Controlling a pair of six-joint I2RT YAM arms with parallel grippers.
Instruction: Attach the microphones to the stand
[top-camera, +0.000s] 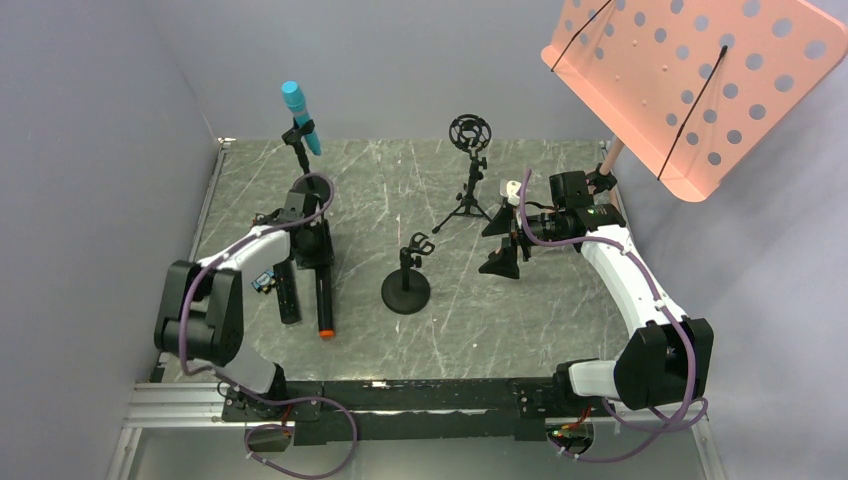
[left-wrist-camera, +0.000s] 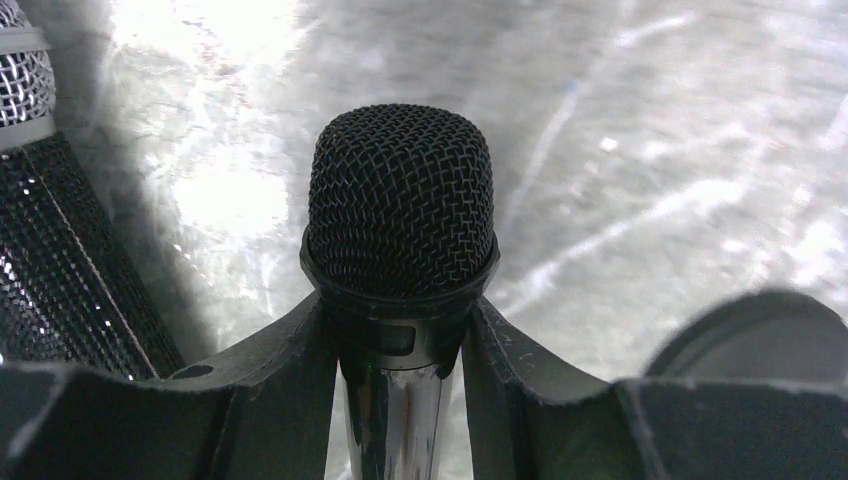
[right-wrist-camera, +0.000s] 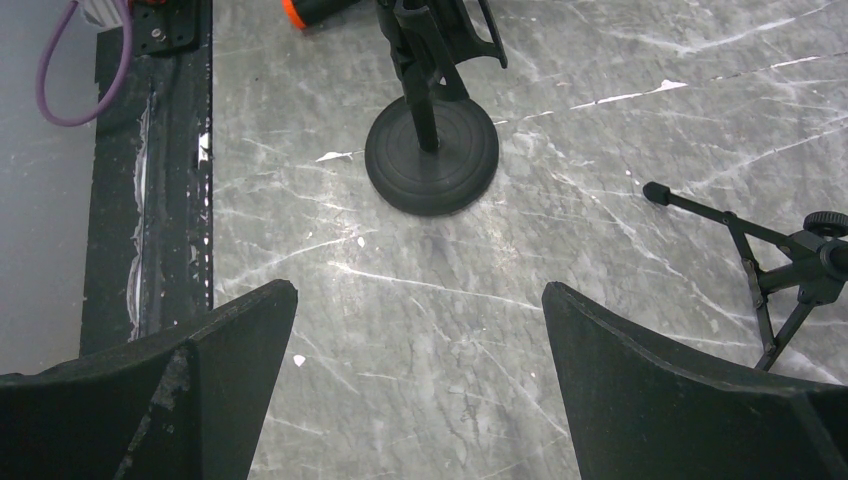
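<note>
The turquoise mic (top-camera: 301, 116) sits in the clip of a stand at the back left. My left gripper (top-camera: 317, 248) (left-wrist-camera: 397, 312) is shut on the neck of the black mic with the orange end cap (top-camera: 324, 300), just under its black mesh head (left-wrist-camera: 400, 195); the mic lies low along the table, orange end toward me. The black mic with the silver-grey mesh head (top-camera: 286, 290) (left-wrist-camera: 22, 75) lies right beside it on the left. An empty round-base clip stand (top-camera: 407, 275) (right-wrist-camera: 432, 150) is mid-table. My right gripper (top-camera: 505, 250) (right-wrist-camera: 420, 300) is open and empty above the table.
A tripod stand with an empty ring shock mount (top-camera: 468, 170) (right-wrist-camera: 790, 265) stands at the back centre. A salmon perforated music stand (top-camera: 690, 80) overhangs the back right. The black mounting rail (right-wrist-camera: 150, 200) runs along the near edge.
</note>
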